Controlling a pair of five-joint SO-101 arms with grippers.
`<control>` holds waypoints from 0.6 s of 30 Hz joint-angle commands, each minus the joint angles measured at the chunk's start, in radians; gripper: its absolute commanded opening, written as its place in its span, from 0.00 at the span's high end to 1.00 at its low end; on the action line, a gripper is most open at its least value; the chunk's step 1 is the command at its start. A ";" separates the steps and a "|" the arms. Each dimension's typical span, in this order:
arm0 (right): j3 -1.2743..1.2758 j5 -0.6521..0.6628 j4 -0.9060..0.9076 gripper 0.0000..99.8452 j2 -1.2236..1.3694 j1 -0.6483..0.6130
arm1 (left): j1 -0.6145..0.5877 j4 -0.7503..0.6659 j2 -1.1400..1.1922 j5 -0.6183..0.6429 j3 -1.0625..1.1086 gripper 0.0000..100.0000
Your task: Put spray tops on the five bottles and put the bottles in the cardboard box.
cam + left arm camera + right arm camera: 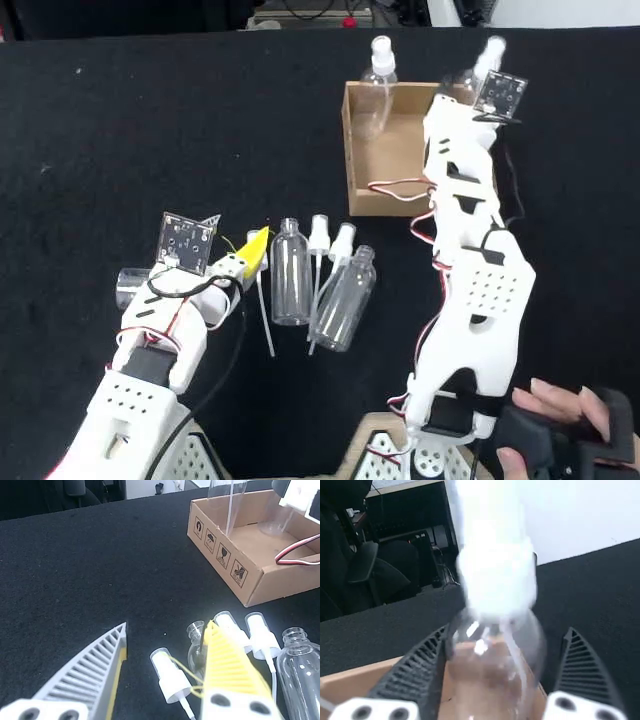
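We see a table draped in black cloth (120, 130), with two white arms reaching over it from the near edge. An open cardboard box (348, 150) sits toward the far side. A capped bottle (380, 75) stands upright in the box's far left corner.

The right gripper (507, 629) is at the box's far right corner. Its jaws are spread around a second capped bottle (495, 655), which is also upright. One finger lies close against the clear wall, and the other stands apart from it with a gap between.

Near the box, on the cloth, lie a straight bare bottle (291, 270) and, just beside it, a slanted bare bottle (345, 298). Two loose tops (320, 235) rest by their necks.

The left gripper (168, 624) hangs low over the cloth, partly open. A third spray top (170, 680) lies between its grey and yellow fingers. A lone bottle (130, 285) lies on its side beyond that arm.

Behind the table the room shows a white wall (580, 515) and a dark chair (365, 565).
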 commanded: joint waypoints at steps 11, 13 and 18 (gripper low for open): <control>0.056 0.011 0.006 0.68 -0.125 -0.028 | 0.015 -0.025 -0.011 -0.006 -0.007 0.76; 0.084 0.011 0.006 0.68 -0.151 -0.037 | 0.015 -0.025 -0.011 -0.006 -0.007 0.76; 0.096 0.012 0.006 0.68 -0.163 -0.040 | 0.015 -0.025 -0.011 -0.006 -0.007 0.76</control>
